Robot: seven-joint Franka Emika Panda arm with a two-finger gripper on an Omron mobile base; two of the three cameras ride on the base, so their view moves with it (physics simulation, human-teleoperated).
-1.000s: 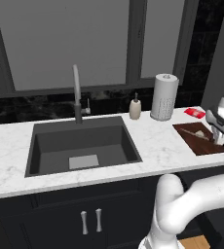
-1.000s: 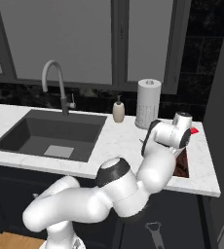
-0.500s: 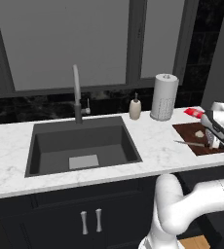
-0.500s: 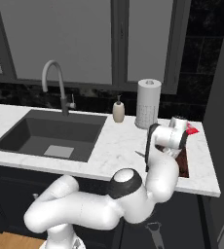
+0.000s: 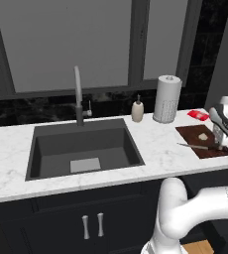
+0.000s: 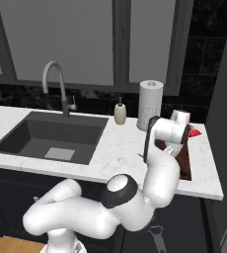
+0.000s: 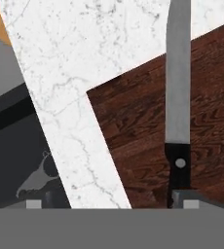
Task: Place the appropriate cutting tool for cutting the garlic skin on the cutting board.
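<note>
We see the knife (image 7: 178, 102) lying flat on the cutting board (image 5: 203, 141), its blade reaching past the board's edge over the counter (image 5: 155, 149), the garlic (image 5: 203, 136) farther back on that board. Our gripper (image 5: 220, 145) hovers over the knife handle; whether it pinches, we cannot tell.

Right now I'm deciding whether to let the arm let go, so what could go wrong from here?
1. The knife lies with its handle over the cutting board but its blade tip runs past the board's edge onto the counter; a nudge on release could slide it further off.
2. The garlic sits close to the knife; a sweep of the gripper might knock it.
</note>
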